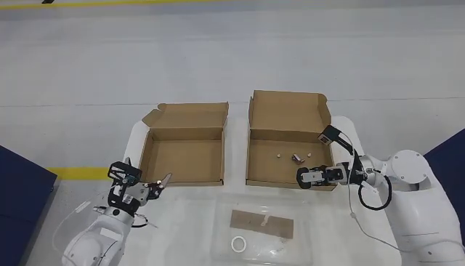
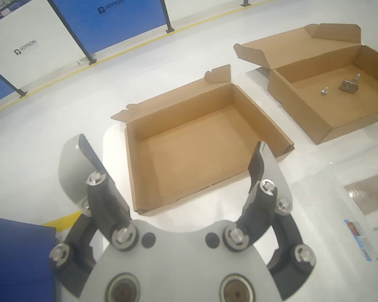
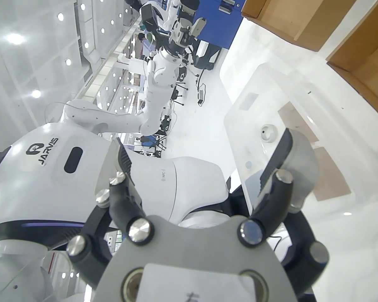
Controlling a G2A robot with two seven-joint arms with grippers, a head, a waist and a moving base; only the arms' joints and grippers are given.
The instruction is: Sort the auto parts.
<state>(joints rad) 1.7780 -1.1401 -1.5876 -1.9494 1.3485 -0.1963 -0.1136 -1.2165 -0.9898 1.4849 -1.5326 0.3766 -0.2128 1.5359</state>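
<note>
Both end effectors were open, holding nothing. Left end effector (image 2: 176,171) sat just short of the empty left cardboard box (image 2: 189,146). Right end effector (image 3: 204,155) hung by the front wall of the right cardboard box (image 1: 269,168), near the clear plastic tray (image 3: 239,117). Metal bracket (image 2: 348,85) and bolt (image 2: 324,91) lay in the right box: small, stiff, smooth, likely slippery. White ring (image 3: 268,133) lay in the tray, probably light; material unclear. You'd have wanted to pinch it across the rim, low against the glossy tray floor.

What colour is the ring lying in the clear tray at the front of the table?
White. The ring shows best in the top view.
</note>
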